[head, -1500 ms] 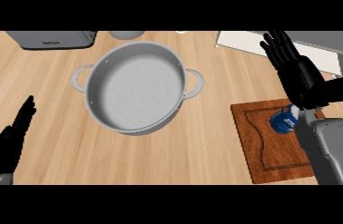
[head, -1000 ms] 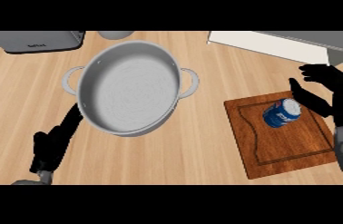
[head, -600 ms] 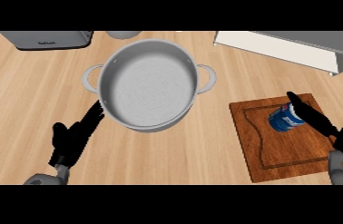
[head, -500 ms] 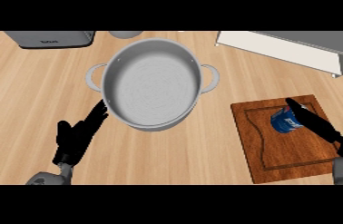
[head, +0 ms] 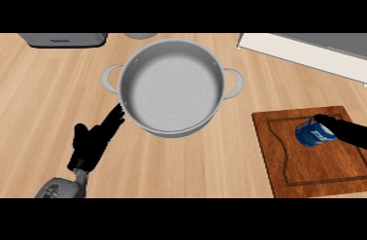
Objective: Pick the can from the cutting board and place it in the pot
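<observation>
A blue can [head: 313, 132] with a white band stands on a dark brown cutting board [head: 308, 166]. The pot [head: 172, 88] is pale grey; the desk [head: 43, 103] shows light wood grain. Both hands are black.

The big grey metal pot [head: 172, 86] looks brushed and matt, the dark brown wooden cutting board [head: 301, 166] smooth, the pale wood-grain worktop [head: 43, 98] satiny.

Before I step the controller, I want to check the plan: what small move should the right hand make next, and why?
Probably shift the right hand, still open, toward the near side of the can. The can stands on the cutting board with the hand touching its right side, but no fingers visibly wrap it. The pot sits empty to the upper left, so lifting should wait for a grasp.
</observation>
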You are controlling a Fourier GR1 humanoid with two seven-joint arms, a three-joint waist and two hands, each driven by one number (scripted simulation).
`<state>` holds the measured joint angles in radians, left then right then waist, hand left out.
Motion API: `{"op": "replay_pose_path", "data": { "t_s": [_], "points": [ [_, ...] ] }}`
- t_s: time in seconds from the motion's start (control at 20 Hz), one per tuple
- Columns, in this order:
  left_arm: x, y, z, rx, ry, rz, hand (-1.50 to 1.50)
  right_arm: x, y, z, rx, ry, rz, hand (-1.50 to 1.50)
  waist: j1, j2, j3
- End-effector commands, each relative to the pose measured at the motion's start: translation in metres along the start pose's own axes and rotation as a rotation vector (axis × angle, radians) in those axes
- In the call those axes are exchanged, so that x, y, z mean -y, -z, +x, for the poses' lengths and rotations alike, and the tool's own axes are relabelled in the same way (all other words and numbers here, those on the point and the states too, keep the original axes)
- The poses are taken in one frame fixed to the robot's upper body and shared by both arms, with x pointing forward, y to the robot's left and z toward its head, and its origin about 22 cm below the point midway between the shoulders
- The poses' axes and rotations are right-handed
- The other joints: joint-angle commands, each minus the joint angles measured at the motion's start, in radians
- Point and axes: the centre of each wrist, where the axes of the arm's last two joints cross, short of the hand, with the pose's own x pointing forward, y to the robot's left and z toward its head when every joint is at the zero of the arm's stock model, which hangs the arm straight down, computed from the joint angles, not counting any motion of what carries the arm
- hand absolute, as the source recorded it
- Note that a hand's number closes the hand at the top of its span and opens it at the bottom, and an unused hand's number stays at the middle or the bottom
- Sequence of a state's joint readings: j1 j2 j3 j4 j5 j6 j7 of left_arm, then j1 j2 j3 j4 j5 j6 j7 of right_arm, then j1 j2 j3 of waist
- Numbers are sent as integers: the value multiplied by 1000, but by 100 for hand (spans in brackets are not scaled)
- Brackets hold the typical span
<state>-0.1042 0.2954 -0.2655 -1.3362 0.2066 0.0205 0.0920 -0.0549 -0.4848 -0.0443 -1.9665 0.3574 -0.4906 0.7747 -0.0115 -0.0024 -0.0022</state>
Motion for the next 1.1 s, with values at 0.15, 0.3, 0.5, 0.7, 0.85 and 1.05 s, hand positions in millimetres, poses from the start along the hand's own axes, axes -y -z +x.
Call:
{"op": "replay_pose_path", "data": {
  "t_s": [0.15, 0.3, 0.5, 0.7, 0.85, 1.05],
  "points": [
    [7, 0, 5, -2, -14, -23, 0, -5, 18, -10, -247, -10, 198, -150, 16, 2, 3],
    [-9, 5, 7, 9, 8, -6, 0, -27, 20, -30, -309, -107, 310, -150, 21, 6, 3],
    [-9, -7, 5, 1, 2, -6, 0, -30, 31, -54, -335, -143, 329, -150, 17, 3, 3],
    [-4, 0, 5, -14, 1, -17, 0, -5, 26, -86, -328, -166, 278, -150, 9, 2, 3],
    [8, 9, 7, -6, 16, -6, 0, -7, 10, -97, -284, -164, 241, -150, 7, 2, 2],
    [-1, -12, -5, -13, 2, -22, 0, 13, 11, -115, -271, -130, 230, -150, 10, 2, 2]
  ]
}}
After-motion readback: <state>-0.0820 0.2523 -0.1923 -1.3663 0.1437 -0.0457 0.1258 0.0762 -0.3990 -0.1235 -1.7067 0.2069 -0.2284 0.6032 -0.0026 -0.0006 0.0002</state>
